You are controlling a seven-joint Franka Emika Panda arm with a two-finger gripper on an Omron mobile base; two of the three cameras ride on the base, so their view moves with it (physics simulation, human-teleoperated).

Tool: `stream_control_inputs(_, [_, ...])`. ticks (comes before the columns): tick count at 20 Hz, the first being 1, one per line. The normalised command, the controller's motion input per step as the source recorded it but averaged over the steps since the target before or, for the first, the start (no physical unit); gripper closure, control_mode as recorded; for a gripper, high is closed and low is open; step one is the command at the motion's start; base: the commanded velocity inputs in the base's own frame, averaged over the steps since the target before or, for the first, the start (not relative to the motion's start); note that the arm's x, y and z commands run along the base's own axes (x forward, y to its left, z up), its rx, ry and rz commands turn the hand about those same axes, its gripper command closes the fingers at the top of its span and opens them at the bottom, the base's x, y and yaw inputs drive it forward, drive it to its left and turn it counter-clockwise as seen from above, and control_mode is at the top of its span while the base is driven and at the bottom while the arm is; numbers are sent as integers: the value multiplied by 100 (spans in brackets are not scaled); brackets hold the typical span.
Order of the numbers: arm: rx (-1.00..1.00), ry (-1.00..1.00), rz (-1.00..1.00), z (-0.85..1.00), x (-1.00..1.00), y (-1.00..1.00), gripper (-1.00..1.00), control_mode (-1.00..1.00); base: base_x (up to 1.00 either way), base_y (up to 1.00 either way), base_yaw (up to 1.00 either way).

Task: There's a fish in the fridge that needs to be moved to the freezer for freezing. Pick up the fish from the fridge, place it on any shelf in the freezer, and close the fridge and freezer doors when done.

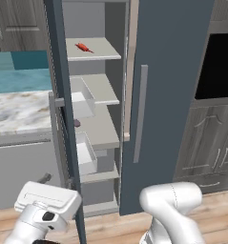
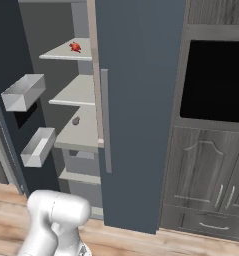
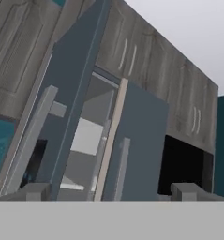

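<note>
While base views show fish [image 1: 84, 47], hand view shows open gripper [image 3: 112, 191]

Rendering evenly and fairly bright, with flat light and no visible source. Casting only soft shading inside the fridge [image 1: 94, 119], deepening under each shelf [image 1: 96, 50]. Showing no glare on the doors [image 2: 141, 100]. Staying sharp across both base views, slightly coarse and pixelated along edges. Tilting heavily in the hand view, lines leaning, no blur or edge warping.
</note>
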Motion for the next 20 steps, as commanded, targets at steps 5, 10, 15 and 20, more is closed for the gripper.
stream_control_inputs(5, [9,-2,0,-58,35,53,-100,-100,0,0,0])
stream_control_inputs(10, [12,-2,0,-47,26,45,-100,-100,0,0,0])
stream_control_inputs(15, [4,-10,0,-26,18,19,-100,-100,0,0,0])
stream_control_inputs(20, [5,-3,0,-33,68,18,-100,-100,0,0,0])
